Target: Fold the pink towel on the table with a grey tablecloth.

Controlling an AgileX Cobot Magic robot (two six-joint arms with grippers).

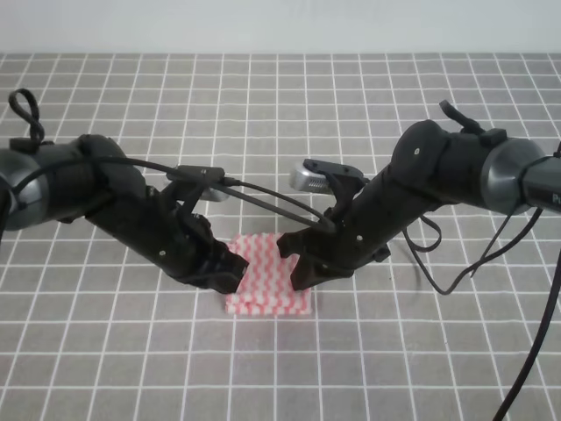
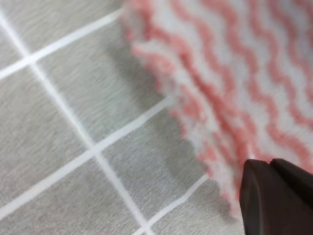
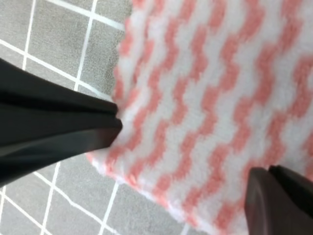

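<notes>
Pink towel (image 1: 263,274): lying on the grey tablecloth (image 1: 105,351), its front edge doubled over.
Left gripper (image 1: 230,274): down at the towel's left edge; spread or pinching, I cannot tell.
Right gripper (image 1: 296,263): low over the towel's right side, fingers (image 3: 58,125) spread apart.

fuzzy cloth pink towel (image 1: 263,279) — matt woven grey tablecloth (image 1: 105,351).

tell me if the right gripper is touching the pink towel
Touching. In the right wrist view a dark finger of the right gripper presses its tip against the edge of the pink towel, with no gap between them.
</notes>
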